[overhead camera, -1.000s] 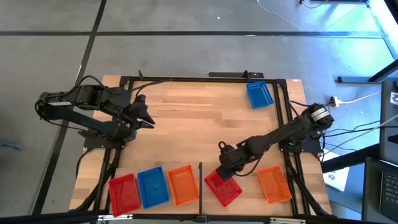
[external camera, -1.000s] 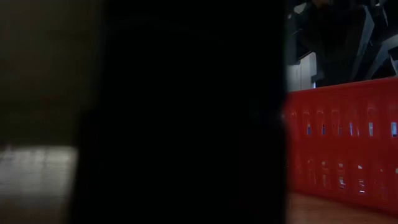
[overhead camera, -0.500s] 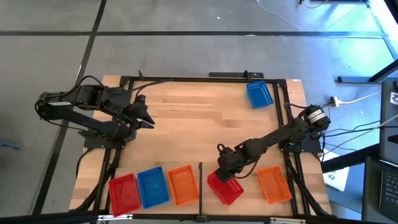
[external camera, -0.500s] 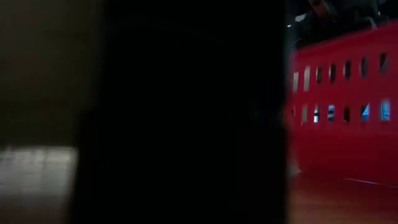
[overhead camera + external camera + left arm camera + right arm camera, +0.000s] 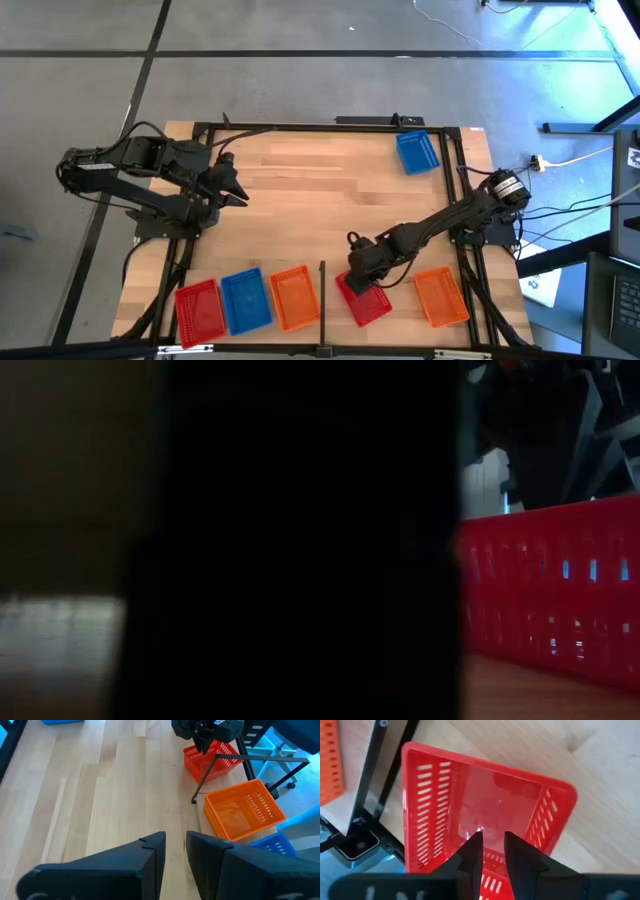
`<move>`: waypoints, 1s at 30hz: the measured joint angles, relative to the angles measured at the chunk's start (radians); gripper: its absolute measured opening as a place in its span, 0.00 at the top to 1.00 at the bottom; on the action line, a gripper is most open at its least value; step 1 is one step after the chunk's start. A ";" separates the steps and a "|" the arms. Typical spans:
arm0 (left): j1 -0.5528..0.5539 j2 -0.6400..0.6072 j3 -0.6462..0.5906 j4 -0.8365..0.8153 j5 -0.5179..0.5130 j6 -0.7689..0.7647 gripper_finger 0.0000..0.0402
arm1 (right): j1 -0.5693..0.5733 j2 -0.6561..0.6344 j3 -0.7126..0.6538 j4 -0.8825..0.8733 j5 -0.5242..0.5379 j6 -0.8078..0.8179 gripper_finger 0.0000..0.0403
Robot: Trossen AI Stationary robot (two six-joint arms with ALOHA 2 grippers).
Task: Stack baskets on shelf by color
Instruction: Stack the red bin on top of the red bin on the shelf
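We see the right gripper [image 5: 362, 283] part open over a red plastic lattice basket [image 5: 366, 302], just right of the thin black divider bar [image 5: 322, 292]. An orange lattice basket [image 5: 441, 296] lies to its right; red [image 5: 198, 308], blue [image 5: 245, 299] and orange [image 5: 294, 296] baskets line the left. The left gripper [image 5: 238, 194] waits, jaws slightly apart. In the low view a dark blurred shape [image 5: 300, 540] hides most of the table.

The wooden table [image 5: 300, 210] carries 6 baskets: 2 red [image 5: 197, 307] [image 5: 366, 301], 2 blue [image 5: 245, 298] [image 5: 417, 152], 2 orange [image 5: 294, 296] [image 5: 440, 296].
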 joint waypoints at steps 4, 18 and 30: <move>0.000 0.000 0.000 0.000 0.000 0.000 0.83 | 0.000 0.000 0.058 -0.099 0.033 0.018 0.81; 0.000 0.000 0.000 0.000 0.000 0.000 0.83 | 0.002 0.000 0.087 -0.248 0.037 0.136 0.81; 0.000 0.000 0.000 0.000 0.000 0.000 0.83 | 0.003 0.065 0.040 -0.172 -0.012 0.098 0.81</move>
